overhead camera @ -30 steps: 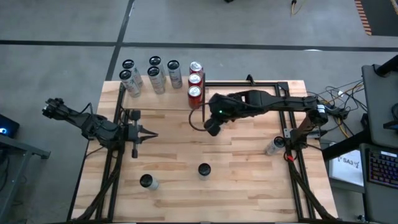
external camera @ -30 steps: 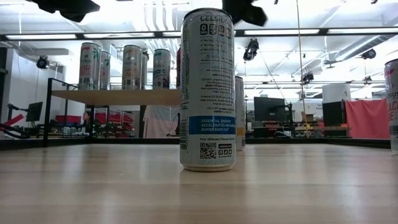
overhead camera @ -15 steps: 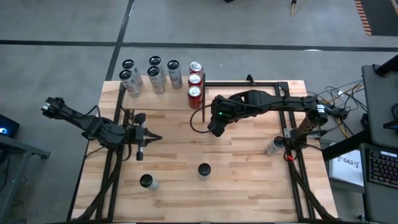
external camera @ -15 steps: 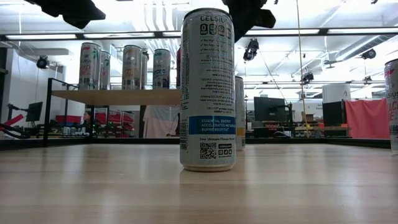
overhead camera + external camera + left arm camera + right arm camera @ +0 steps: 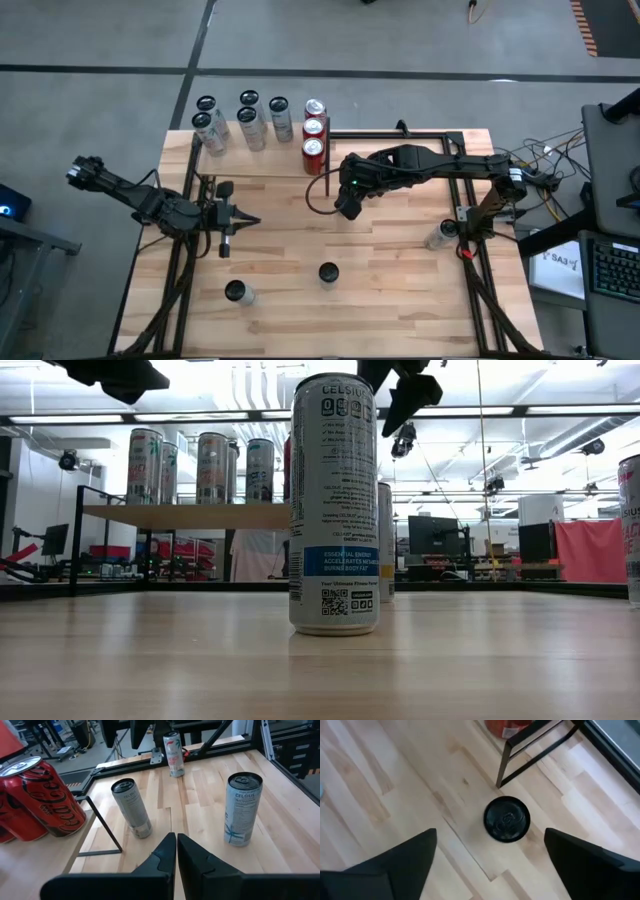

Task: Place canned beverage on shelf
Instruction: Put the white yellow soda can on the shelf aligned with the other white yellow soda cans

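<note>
The can [image 5: 328,272] that looks next in line is the slim one standing upright near the middle of the surface [image 5: 400,300], close to the shelf's front-right post; the right wrist view looks straight down on a dark can top [image 5: 507,818]. Three more loose cans are around: one [image 5: 237,292] near the front-left corner, one [image 5: 440,236] in the middle toward the front, one by the right edge. My guess on handling: a thin aluminium wall, so rigid if full but easy to dent, smooth and a bit slippery, and tall enough to tip if nudged high up. I'd take it across the body around mid-height, squeezing gently (the rim is a bad spot to pinch).

The right claw [image 5: 343,206] hangs above the middle of the surface, just in front of the shelf's front-right post, pointing down with its fingers [image 5: 405,860] spread wide and nothing between them.

The left claw [image 5: 243,220] is stretched out level near the left edge, in front of the shelf [image 5: 260,160], fingers pressed together and empty.

The shelf at the back-left corner already carries several silver cans and red cans [image 5: 313,150] lined up along its right edge.
</note>
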Robot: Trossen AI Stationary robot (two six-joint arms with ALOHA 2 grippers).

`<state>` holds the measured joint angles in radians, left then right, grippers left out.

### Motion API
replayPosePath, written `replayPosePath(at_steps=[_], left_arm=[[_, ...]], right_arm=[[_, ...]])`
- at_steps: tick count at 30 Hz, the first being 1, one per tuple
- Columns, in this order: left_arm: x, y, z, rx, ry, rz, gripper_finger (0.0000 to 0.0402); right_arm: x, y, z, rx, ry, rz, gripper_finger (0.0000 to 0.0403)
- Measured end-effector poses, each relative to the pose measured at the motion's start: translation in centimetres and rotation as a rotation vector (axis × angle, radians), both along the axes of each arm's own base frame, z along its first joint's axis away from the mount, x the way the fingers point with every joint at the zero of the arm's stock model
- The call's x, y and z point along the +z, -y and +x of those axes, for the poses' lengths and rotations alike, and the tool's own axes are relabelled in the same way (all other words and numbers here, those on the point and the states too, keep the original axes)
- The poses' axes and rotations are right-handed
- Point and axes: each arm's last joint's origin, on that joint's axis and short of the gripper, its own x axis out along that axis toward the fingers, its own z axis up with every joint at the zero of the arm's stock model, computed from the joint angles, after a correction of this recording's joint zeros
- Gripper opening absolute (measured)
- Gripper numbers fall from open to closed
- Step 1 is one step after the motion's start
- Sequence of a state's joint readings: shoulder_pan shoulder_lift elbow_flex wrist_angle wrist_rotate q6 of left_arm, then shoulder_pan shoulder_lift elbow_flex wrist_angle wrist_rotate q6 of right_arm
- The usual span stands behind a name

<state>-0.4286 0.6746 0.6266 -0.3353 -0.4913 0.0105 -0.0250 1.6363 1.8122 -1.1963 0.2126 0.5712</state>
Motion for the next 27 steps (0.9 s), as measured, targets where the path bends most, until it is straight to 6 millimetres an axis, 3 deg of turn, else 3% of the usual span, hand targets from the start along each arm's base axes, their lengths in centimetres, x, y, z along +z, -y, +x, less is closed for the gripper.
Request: replayPosePath(at_steps=[14, 27], left_arm=[[0.2, -0.1, 0.2, 0.067, 0.03, 0.009, 0.0], [0.2, -0.1, 0.2, 0.069, 0.029, 0.005, 0.0]], right_arm=[[-4.3, 2.0, 2.3, -0.041, -0.177, -0.001, 0.037], [-6.8, 3.4, 3.6, -0.005, -0.261, 0.021, 0.037]])
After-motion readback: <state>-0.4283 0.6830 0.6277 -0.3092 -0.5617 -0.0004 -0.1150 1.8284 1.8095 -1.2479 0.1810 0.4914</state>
